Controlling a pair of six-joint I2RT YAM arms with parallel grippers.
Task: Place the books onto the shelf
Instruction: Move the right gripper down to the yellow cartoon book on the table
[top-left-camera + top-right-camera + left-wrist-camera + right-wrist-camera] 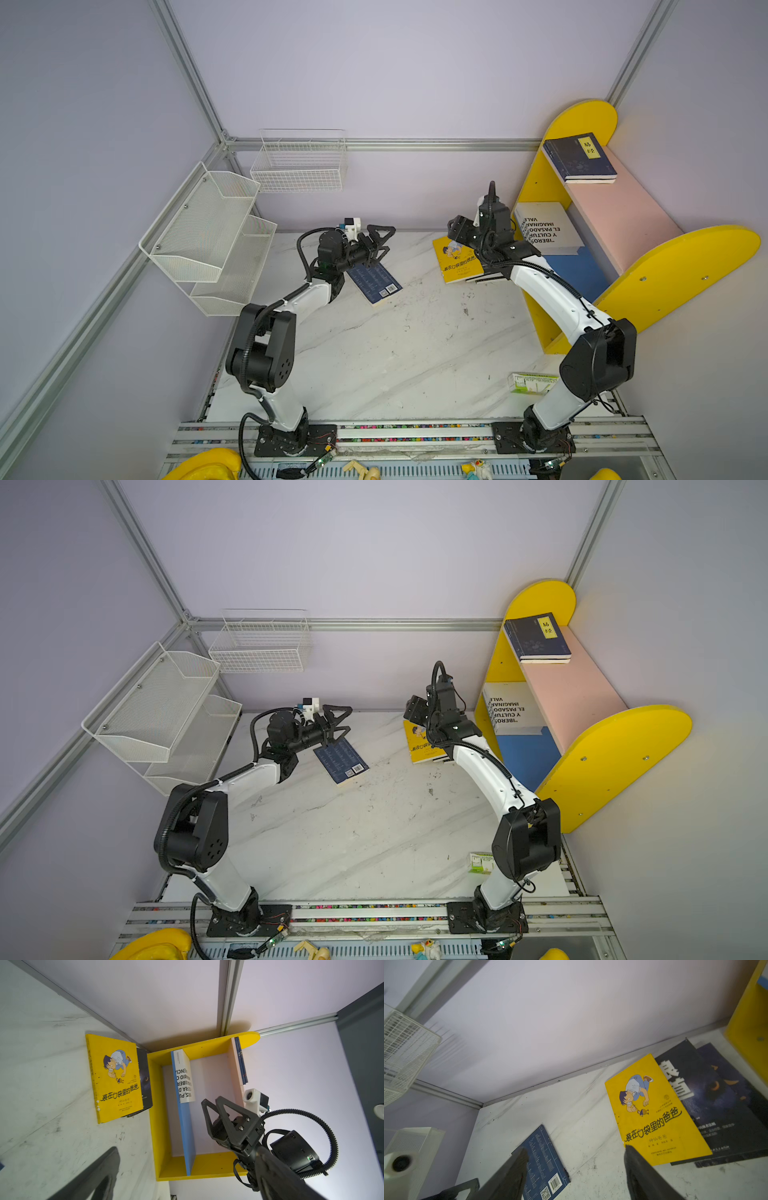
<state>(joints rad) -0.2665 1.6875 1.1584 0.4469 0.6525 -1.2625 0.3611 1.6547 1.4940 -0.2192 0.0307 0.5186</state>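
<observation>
Pick step: right gripper (575, 1148) spread and empty, yellow book (654, 1109) just ahead (likely next). Lower, pinch its edge.

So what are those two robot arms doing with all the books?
They are putting books onto the yellow-sided wooden shelf. A big white book and a navy stack with a yellow label are on it. The left gripper and right gripper are open and empty. A yellow cartoon book on dark books and a face-down navy book lie on the marble table.
</observation>
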